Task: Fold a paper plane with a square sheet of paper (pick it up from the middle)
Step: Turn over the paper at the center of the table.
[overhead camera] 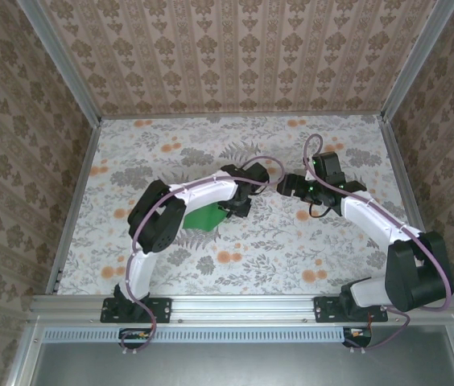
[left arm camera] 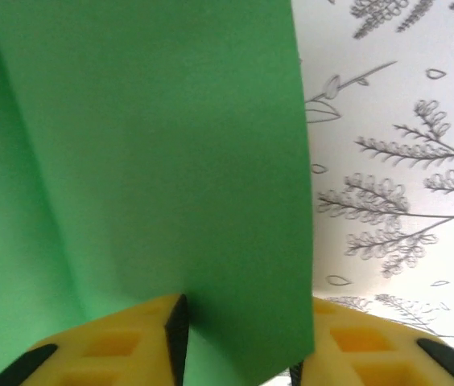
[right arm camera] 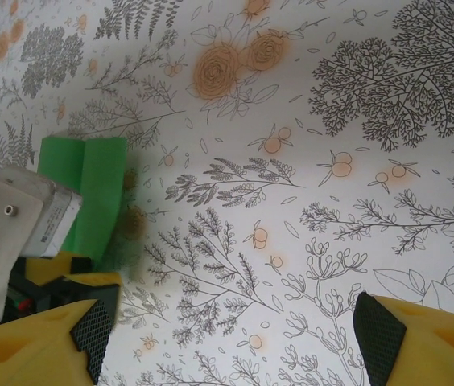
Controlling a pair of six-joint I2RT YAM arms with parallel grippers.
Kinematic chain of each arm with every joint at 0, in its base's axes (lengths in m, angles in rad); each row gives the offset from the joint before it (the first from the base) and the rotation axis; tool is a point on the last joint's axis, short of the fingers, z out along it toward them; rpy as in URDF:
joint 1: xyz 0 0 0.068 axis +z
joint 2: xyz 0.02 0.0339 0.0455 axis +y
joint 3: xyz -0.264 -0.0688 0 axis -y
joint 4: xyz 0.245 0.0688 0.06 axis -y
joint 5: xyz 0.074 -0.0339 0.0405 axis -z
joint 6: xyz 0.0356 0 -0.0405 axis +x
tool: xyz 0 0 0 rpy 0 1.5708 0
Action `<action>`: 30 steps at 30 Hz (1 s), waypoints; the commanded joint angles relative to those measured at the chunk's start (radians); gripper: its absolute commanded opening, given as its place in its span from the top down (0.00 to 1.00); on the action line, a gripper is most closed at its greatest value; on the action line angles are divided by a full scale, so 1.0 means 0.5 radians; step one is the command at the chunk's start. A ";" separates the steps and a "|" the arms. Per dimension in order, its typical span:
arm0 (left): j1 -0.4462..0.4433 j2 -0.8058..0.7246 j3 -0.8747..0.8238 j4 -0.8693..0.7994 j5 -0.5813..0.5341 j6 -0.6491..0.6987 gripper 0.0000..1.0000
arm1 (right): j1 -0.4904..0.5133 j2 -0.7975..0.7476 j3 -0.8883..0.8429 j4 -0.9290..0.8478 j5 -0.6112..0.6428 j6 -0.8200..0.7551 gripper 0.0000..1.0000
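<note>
The green sheet of paper (overhead camera: 200, 218) lies on the flowered table, partly under my left arm. From the left wrist it shows as a folded sheet (left arm camera: 154, 161) with a crease down its left side and a flap whose straight edge runs down the right. My left gripper (left arm camera: 239, 346) is low over it, open, its yellow fingers (left arm camera: 106, 350) standing apart with the flap between them. My right gripper (right arm camera: 227, 330) hangs open over bare table, right of the paper (right arm camera: 90, 185), with nothing between its fingers. The two grippers, left (overhead camera: 241, 201) and right (overhead camera: 289, 185), are side by side mid-table.
The table (overhead camera: 332, 241) has a flowered cloth and is walled by patterned panels at the back and both sides. A metal rail (overhead camera: 235, 304) runs along the near edge. My left wrist's white housing (right arm camera: 18, 225) sits beside the right gripper's left finger.
</note>
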 commanded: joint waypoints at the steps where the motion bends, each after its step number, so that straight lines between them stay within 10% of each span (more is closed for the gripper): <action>1: 0.025 -0.071 -0.058 0.121 0.223 -0.020 0.54 | -0.018 0.019 -0.035 -0.002 0.014 0.068 0.18; 21: 0.150 -0.513 -0.370 0.764 1.046 -0.058 0.48 | -0.022 0.221 0.011 0.082 -0.150 0.204 0.26; 30: 0.364 -1.000 -0.618 0.947 1.011 -0.177 0.20 | 0.028 0.249 0.079 0.116 -0.262 0.269 0.33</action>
